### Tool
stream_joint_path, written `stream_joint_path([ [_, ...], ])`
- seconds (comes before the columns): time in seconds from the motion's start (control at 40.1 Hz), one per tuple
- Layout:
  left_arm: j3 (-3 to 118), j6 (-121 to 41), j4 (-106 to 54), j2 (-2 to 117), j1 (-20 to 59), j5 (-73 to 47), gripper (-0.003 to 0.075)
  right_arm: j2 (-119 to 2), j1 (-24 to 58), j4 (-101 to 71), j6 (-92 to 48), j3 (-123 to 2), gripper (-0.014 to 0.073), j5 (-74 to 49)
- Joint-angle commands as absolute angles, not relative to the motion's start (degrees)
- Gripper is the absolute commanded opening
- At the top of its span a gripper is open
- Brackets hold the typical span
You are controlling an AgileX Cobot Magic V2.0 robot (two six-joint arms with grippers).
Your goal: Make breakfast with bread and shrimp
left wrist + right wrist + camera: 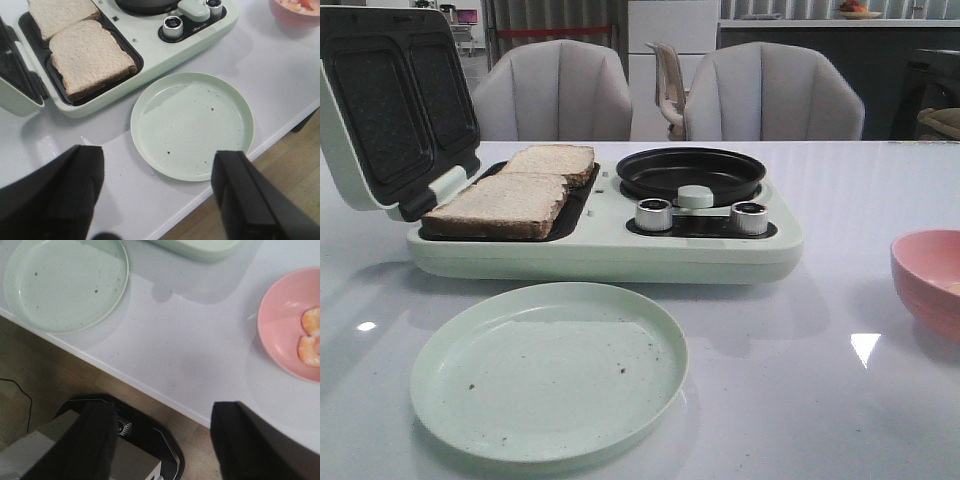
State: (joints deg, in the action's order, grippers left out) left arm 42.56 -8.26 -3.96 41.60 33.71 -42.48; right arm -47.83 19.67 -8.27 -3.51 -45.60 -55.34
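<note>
Bread: two slices side by side in the open left tray of the pale green breakfast maker, lid tilted up at 10 o'clock.
Pan: small, black, on the maker's right half, two silver knobs in front of it.
Plate: pale green, at 6 o'clock from the maker, just beside it (a few dark crumbs on it).
Shrimp: two curled pieces in the pink bowl, at 3 o'clock on the white table.
Left gripper: fingers spread wide, holding nothing, above the table edge near the plate.
Right gripper: fingers apart, holding nothing, over the floor past the table edge.
</note>
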Motion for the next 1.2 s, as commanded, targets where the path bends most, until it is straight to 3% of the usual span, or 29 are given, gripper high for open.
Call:
stream_joint_path([
  [0.0, 44.1, -8.1, -4.5, 41.5, 33.9, -38.1, 0.0508, -45.8, 19.5, -8.3, -3.4, -44.8, 0.0516, -51.0],
  [0.599, 44.2, -8.1, -5.9, 42.1, 33.9, -31.7, 0.0501, -44.9, 19.5, -8.6, -3.4, -43.8, 0.0516, -51.5],
  [0.924, 54.9, -8.1, -4.9, 56.6, 33.8, -50.3, 0.0233, -44.9, 19.5, -8.6, -3.4, -43.8, 0.0516, -51.5],
  [1.124, 58.8, -7.8, -0.8, 65.9, 32.4, -51.8, 0.0099, -44.9, 19.5, -8.6, -3.4, -43.8, 0.0516, -51.5],
  [1.173, 59.8, -7.8, -0.5, 67.5, 30.4, -52.3, 0.0102, -44.9, 19.5, -8.6, -3.4, -43.8, 0.0516, -51.5],
])
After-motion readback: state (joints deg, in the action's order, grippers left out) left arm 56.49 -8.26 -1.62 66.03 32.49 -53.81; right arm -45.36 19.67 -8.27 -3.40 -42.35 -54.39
